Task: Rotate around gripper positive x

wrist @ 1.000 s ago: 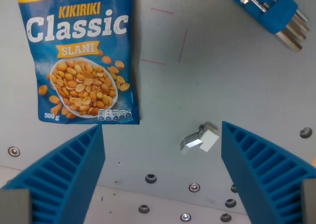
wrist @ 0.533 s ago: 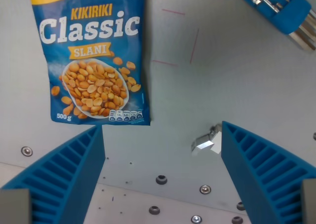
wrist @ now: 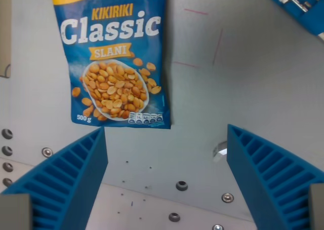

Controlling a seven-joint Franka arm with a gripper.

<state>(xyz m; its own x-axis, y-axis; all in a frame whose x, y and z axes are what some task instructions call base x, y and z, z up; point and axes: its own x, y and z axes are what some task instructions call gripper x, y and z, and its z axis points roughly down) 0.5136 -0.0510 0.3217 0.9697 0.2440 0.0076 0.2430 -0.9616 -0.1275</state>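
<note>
My gripper (wrist: 167, 184) is open and empty; its two blue ribbed fingers (wrist: 66, 182) stand at the bottom left and bottom right of the wrist view. A blue bag of peanuts marked "Kikiriki Classic Slani" (wrist: 115, 58) lies flat on the grey table, above the left finger and apart from it. A small shiny metal piece (wrist: 219, 150) lies on the table just left of the right finger, partly hidden by it.
A blue tool holder with metal keys (wrist: 296, 2) is cut off at the top right corner. Thin red lines (wrist: 217, 40) are drawn on the table. Several bolt heads (wrist: 181, 185) sit along the table's lower part and at its left edge.
The whole scene has shifted right in the view, so the camera has moved. The bag now sits nearer the centre, the tool holder is mostly out of frame. The fingers stay open.
</note>
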